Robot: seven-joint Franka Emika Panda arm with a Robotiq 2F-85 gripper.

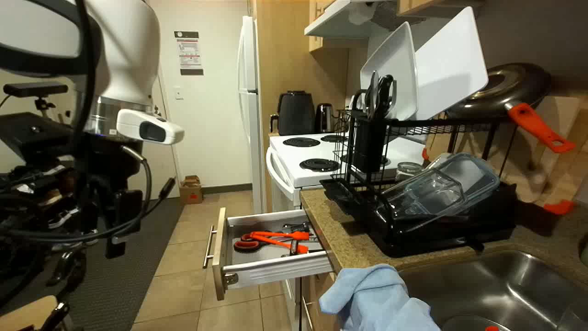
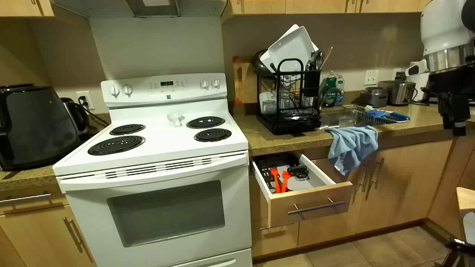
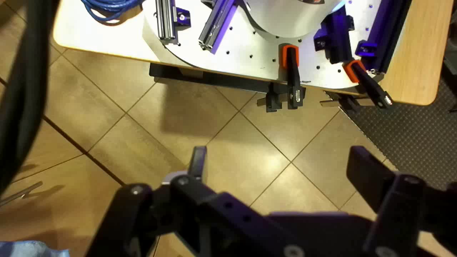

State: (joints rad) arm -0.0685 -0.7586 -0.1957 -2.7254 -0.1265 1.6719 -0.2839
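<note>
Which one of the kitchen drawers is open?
The drawer beside the stove, below the dish rack: it is pulled out, showing an orange utensil; the opposite drawer, across the stove, is shut.

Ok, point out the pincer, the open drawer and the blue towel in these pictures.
Pincer (image 3: 277,167), wrist view: midway between its parted fingertips.
Open drawer (image 2: 313,197), in an exterior view: on its front panel.
Blue towel (image 2: 352,147), in an exterior view: middle of the hanging cloth.

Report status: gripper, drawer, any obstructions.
Gripper open, empty. Drawer pulled out, orange and black utensils inside. Blue cloth hangs nearby, possibly in the way.
</note>
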